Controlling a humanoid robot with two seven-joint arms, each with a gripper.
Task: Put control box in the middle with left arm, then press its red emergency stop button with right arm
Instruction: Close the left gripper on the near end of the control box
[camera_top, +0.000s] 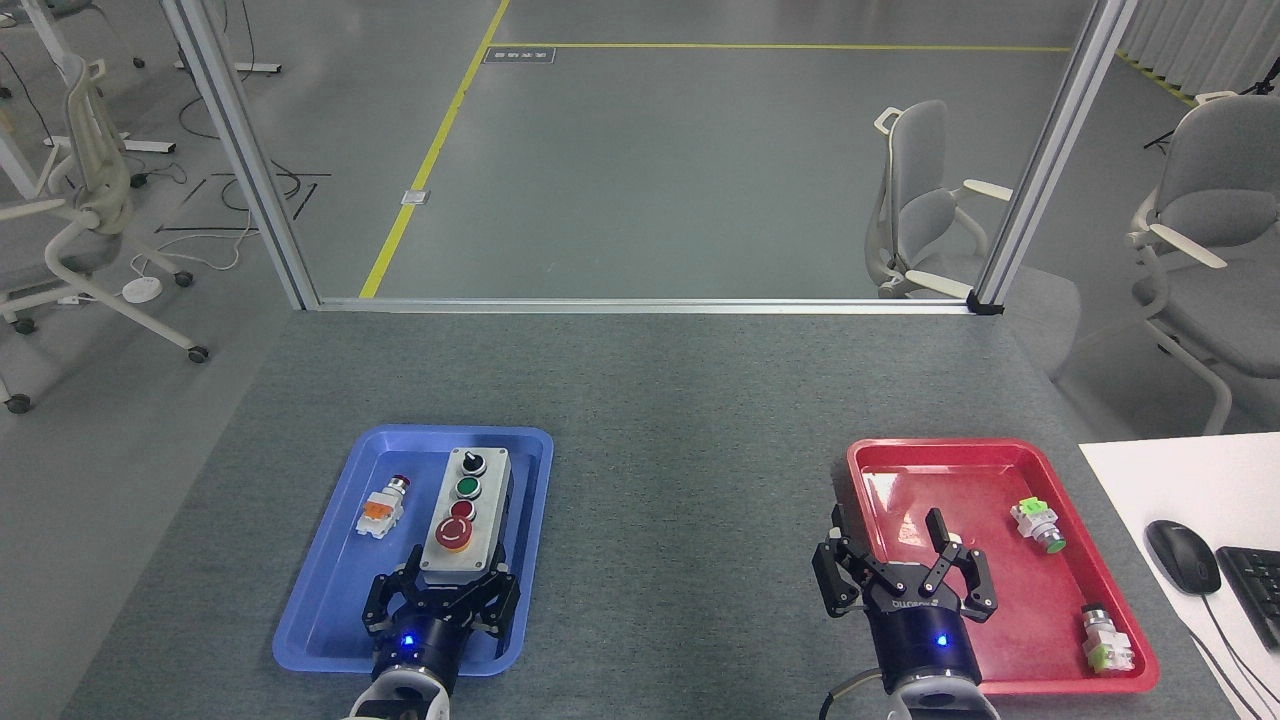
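Head view: the control box (464, 515) lies in the blue tray (330, 590), its near end between the spread jaws of the left gripper (450, 568), the red emergency stop button (453, 533) just beyond them. The right gripper (888, 533), jaws wide and empty, hovers over the red tray (1000, 455), the bare middle (690, 520) between both grippers

1. Your control box (464, 517) sits in the blue tray (330, 570), beside a loose orange-white switch (382, 507).
2. Your left gripper (452, 570) straddles the box's near end, jaws spread.
3. Your right gripper (889, 538) hangs spread over the red tray (1010, 455) edge.
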